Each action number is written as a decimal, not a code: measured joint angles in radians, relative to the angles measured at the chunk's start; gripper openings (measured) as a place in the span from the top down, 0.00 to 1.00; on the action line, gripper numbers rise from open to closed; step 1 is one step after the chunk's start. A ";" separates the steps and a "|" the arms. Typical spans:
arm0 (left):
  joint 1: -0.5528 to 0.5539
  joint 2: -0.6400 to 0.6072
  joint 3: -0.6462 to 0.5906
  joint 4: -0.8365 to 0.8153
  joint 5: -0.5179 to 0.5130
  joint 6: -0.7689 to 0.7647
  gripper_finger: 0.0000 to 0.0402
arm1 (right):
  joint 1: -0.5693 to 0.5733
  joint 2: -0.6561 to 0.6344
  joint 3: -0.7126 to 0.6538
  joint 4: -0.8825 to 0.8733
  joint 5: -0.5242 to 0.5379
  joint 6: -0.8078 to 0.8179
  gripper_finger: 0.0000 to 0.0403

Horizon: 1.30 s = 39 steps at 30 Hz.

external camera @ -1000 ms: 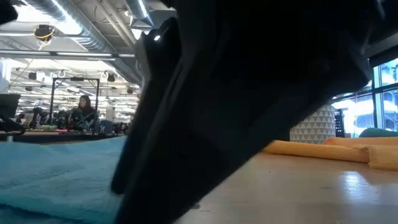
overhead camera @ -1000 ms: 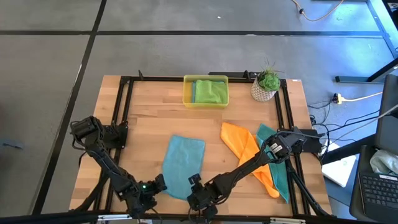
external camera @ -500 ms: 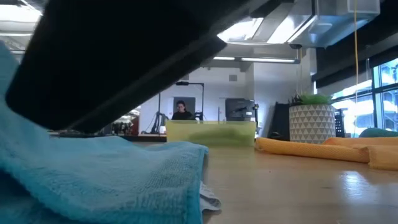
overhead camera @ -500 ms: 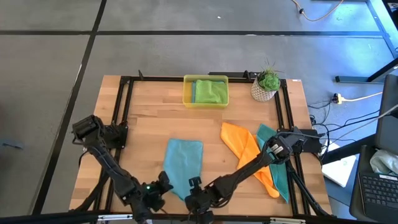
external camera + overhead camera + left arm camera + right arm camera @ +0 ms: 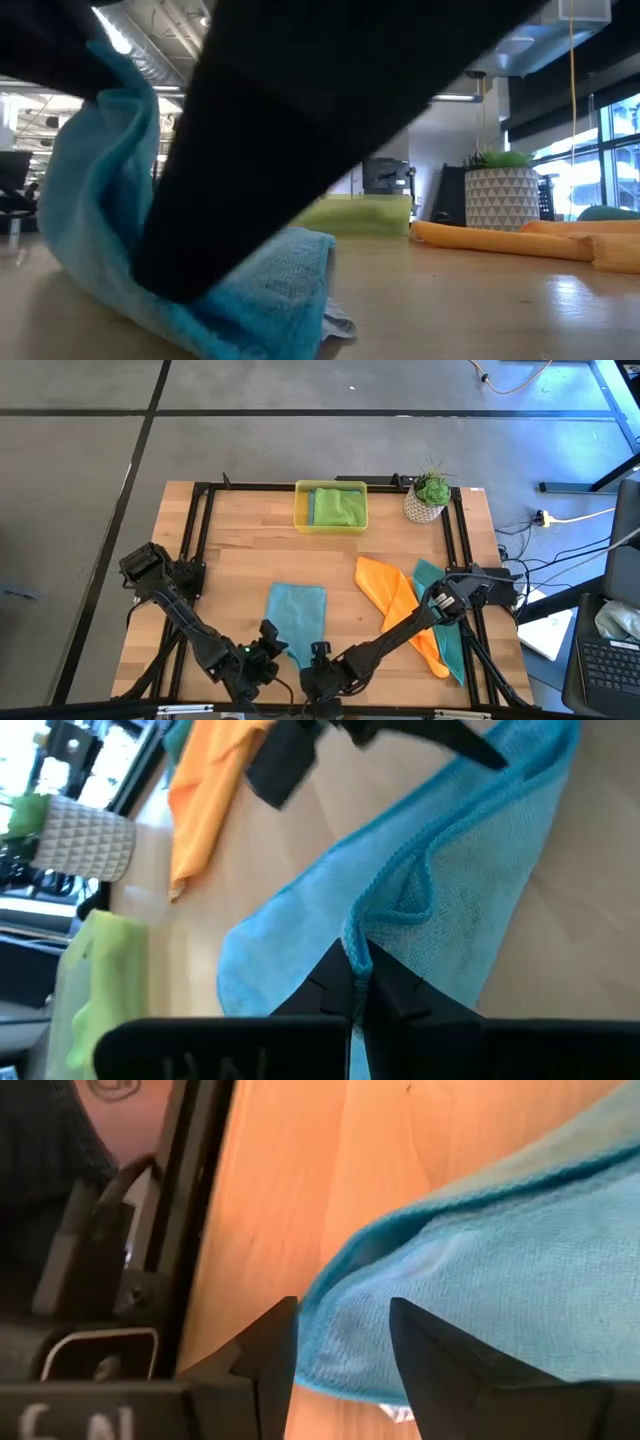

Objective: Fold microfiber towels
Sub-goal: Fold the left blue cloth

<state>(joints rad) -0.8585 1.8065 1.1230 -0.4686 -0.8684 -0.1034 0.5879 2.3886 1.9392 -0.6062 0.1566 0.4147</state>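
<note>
Down front, the left gripper (image 5: 357,982) pinches the teal towel's (image 5: 297,615) edge; the right gripper (image 5: 340,1345) straddles its corner, fingers apart.

High view looked down at a slant over the whole worktop (image 5: 250,560), far off. Low view sat at worktop level, facing the room, mostly blocked by a close dark arm. Left wrist view looked along the teal towel (image 5: 450,910) toward the planter (image 5: 85,840). Right wrist view was very near the same towel's edge. All shared that towel.
</note>
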 joint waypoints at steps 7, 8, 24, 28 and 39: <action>0.001 -0.001 0.028 -0.051 -0.048 -0.054 1.00 | 0.000 0.000 0.000 0.015 0.008 0.063 0.41; 0.004 -0.001 0.028 -0.053 -0.050 -0.054 1.00 | 0.000 0.000 0.000 0.015 0.008 0.058 0.38; -0.071 -0.001 0.030 -0.171 -0.059 -0.214 1.00 | 0.001 -0.004 0.013 -0.262 0.116 0.100 0.94; -0.117 -0.001 0.056 -0.183 -0.044 -0.262 1.00 | 0.001 -0.012 0.102 -0.424 0.156 0.100 0.96; -0.208 -0.001 0.073 -0.302 -0.182 -0.465 1.00 | 0.004 -0.016 0.306 -0.625 0.312 -0.119 0.97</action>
<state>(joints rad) -1.0662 1.8053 1.1961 -0.7705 -1.0507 -0.5682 0.5924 2.3730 2.2456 -1.2310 0.4690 0.2954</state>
